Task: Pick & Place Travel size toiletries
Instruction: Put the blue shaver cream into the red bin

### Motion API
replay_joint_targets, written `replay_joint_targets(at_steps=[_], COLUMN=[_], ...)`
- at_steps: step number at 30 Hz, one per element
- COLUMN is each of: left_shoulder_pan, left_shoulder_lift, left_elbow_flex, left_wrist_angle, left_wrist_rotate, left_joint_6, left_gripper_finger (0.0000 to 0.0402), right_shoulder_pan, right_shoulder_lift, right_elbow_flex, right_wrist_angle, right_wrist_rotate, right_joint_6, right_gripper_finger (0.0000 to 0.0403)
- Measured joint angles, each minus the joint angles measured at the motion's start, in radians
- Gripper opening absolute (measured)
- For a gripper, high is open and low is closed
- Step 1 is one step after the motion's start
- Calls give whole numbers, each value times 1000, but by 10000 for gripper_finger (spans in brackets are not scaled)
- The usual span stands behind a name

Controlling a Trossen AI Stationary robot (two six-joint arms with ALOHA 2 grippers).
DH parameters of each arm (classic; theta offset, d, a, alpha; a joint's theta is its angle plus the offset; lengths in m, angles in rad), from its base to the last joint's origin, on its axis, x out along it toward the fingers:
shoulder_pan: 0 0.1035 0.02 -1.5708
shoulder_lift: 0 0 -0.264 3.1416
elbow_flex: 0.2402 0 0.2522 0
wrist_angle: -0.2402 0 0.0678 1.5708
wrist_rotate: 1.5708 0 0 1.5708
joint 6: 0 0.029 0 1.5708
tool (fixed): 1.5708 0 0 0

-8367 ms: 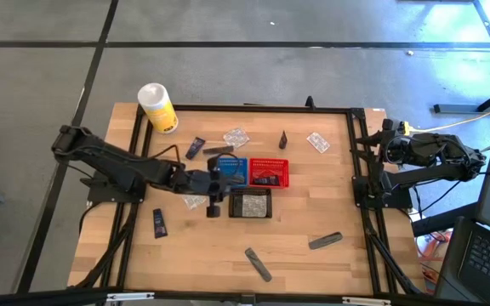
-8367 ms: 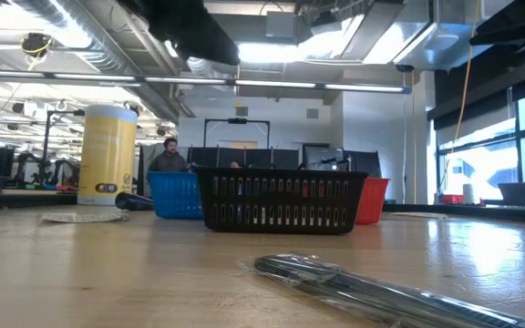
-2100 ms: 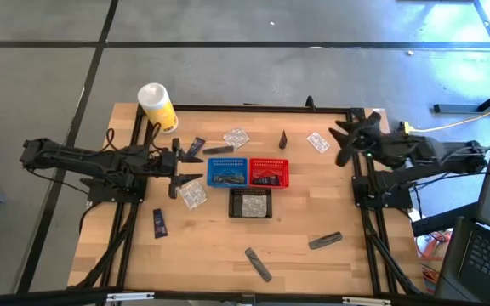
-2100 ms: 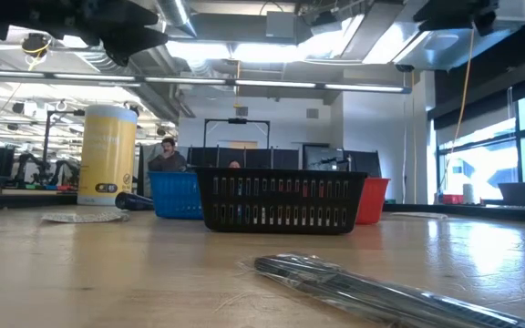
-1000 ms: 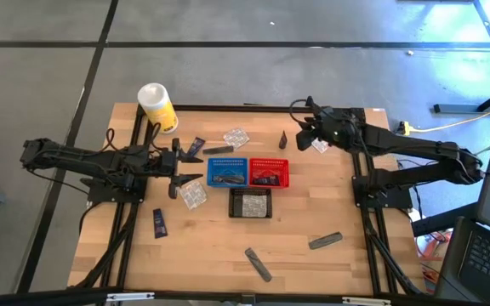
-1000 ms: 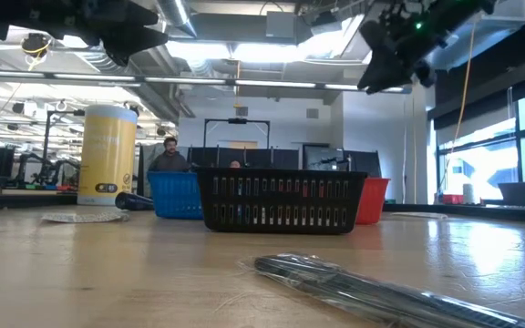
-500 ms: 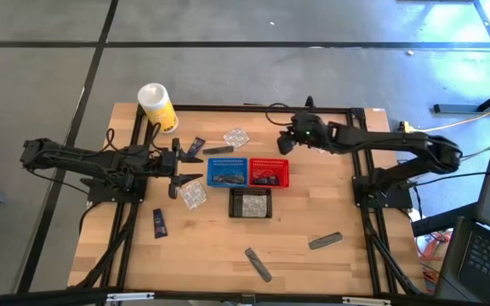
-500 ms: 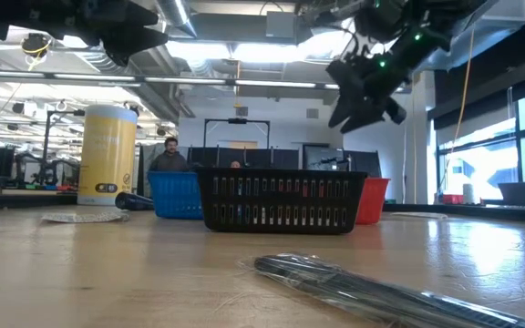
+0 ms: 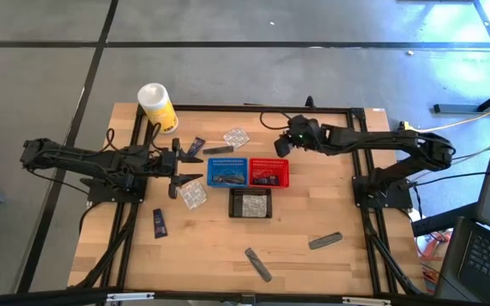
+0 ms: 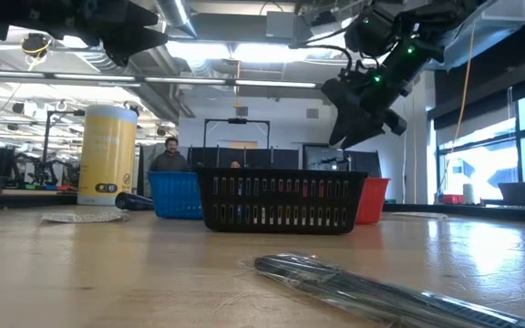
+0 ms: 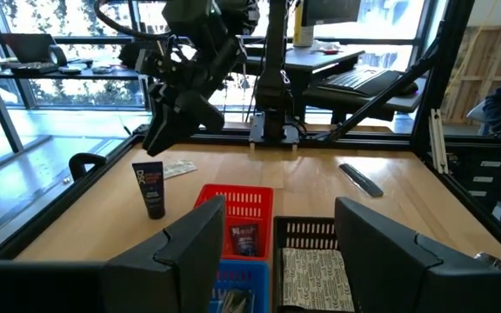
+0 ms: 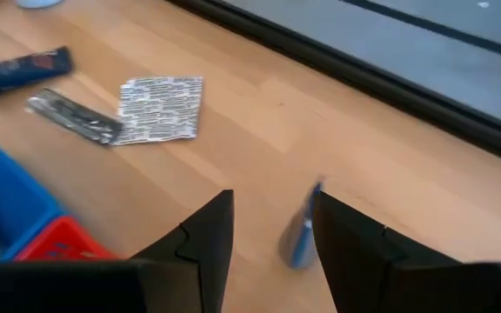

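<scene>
Dark navy tube (image 12: pixel 301 233) upright on the wooden worktop (image 9: pixel 313 204), with the right tool (image 9: pixel 284 143) poised over it.
The right tool's fingers stand apart and empty, the small upright tube showing between them in the wrist view, so this looks like an approach lined up to close on it. It stands near the red basket (image 9: pixel 268 172), probably its destination, beside the blue basket (image 9: pixel 227 171) and black basket (image 9: pixel 250 204). The left tool (image 9: pixel 179 169) waits released, hovering at the worktop's left beside a clear packet (image 9: pixel 193 195). Other toiletries lie close together: a printed packet (image 12: pixel 158 109), a grey tube (image 9: pixel 325 241), and a navy sachet (image 9: pixel 159 223).
</scene>
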Motion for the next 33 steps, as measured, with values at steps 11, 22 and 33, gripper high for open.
replay_joint_targets(at_steps=[11,22,33], left_shoulder_pan=[0,0,0], left_shoulder_lift=[0,0,0], left_elbow_flex=[0,0,0], left_wrist_angle=[0,0,0], left_wrist_rotate=[0,0,0], left_joint_6=[0,0,0], left_gripper_finger=[212,212,212], right_shoulder_pan=[0,-1,-1], right_shoulder_lift=[67,109,109], right_elbow_flex=[0,0,0], right_wrist_angle=[-23,-26,-26], right_wrist_rotate=[44,105,93], right_joint_6=[4,8,3], right_gripper_finger=[170,141,40])
